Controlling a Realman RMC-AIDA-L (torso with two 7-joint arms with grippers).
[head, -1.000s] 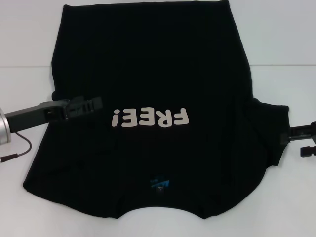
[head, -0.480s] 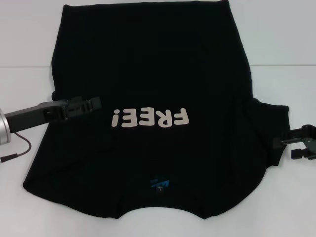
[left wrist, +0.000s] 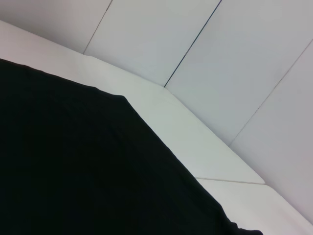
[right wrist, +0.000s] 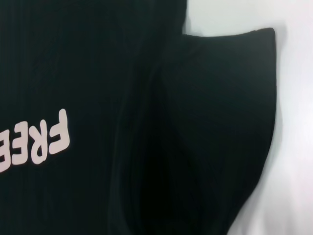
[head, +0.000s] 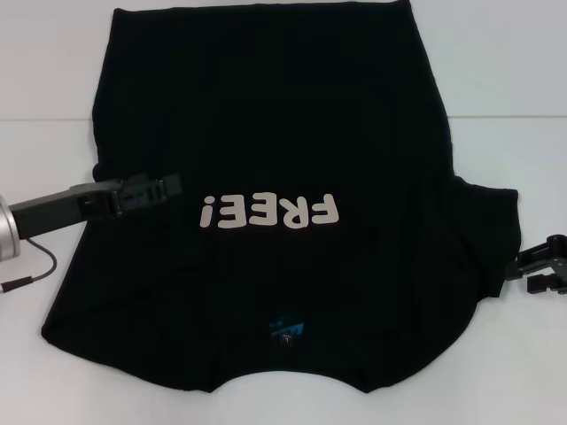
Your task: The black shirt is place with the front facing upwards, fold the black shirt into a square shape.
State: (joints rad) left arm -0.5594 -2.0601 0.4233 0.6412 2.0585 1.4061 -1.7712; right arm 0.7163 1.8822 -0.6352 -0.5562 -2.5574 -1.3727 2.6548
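Probably early stage: sleeve fold-in, no square yet

Black shirt (head: 266,115) flat on the white counter (head: 514,88), front up, collar edge nearest the robot, hem at the far side. "FREE!" lettering (head: 270,212) across the chest, upside down from the head view. Blue neck label (head: 286,330) just inside the collar.

Left claw (head: 164,188) over the shirt's left side, level with the lettering and just beside the "!". Clear of the cloth or touching it, can't separate the two. Open or closed: cannot tell from either view. Left wrist view: only black cloth and counter, no help.

Right claw (head: 539,267) at the right edge of the counter, upper fingertip over the hem of the right sleeve (head: 485,235). Jaws apart, nothing between them. Sleeve spread flat and fully out, one soft crease near the armpit in the right wrist view.

Judged step: lining up on the right sleeve to fold it in over the body. Left sleeve not visible as a spread shape; tucked or hidden, unclear.

Next move calls for:
- closing on the sleeve hem, pinching the top layer only
- carrying it inward toward the lettering without dragging the body
- keeping the left side undisturbed
- later, folding lengthwise, hem toward collar, to reach a square
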